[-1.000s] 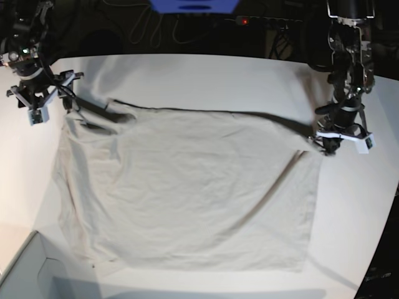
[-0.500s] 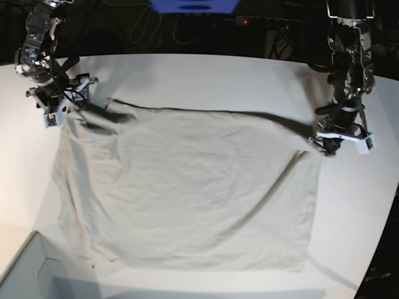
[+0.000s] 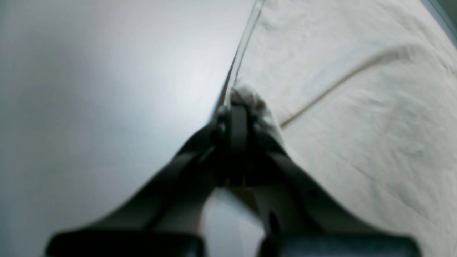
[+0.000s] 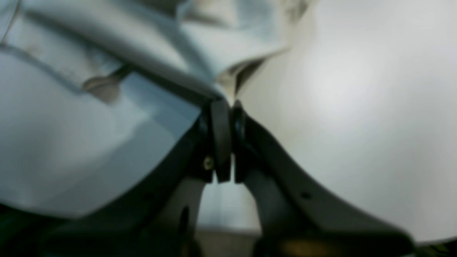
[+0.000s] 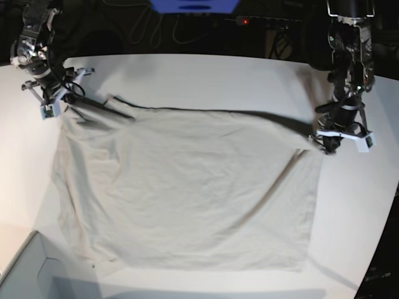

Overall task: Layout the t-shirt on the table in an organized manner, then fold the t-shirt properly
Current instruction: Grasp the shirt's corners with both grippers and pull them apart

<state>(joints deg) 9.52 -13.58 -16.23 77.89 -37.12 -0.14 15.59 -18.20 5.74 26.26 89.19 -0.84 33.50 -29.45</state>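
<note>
The light grey-beige t-shirt (image 5: 187, 187) lies spread over the white table (image 5: 206, 78), with a diagonal crease near its right side. On the base view's right, my left gripper (image 5: 328, 144) is shut on the shirt's upper right corner. The left wrist view shows this left gripper (image 3: 237, 107) pinching a bunched edge of the t-shirt (image 3: 357, 107). On the base view's left, my right gripper (image 5: 59, 106) is shut on the upper left corner. In the right wrist view, the right gripper (image 4: 228, 107) has its jaws together on a fold of the t-shirt (image 4: 221, 39).
A pale box corner (image 5: 25, 274) sits at the bottom left. A blue object (image 5: 193, 5) and a power strip with a red light (image 5: 244, 21) lie beyond the table's far edge. The table's curved edge runs down the right side.
My right gripper moved down onto the shirt's upper left corner and has just shut on it. The left arm has not moved.
</note>
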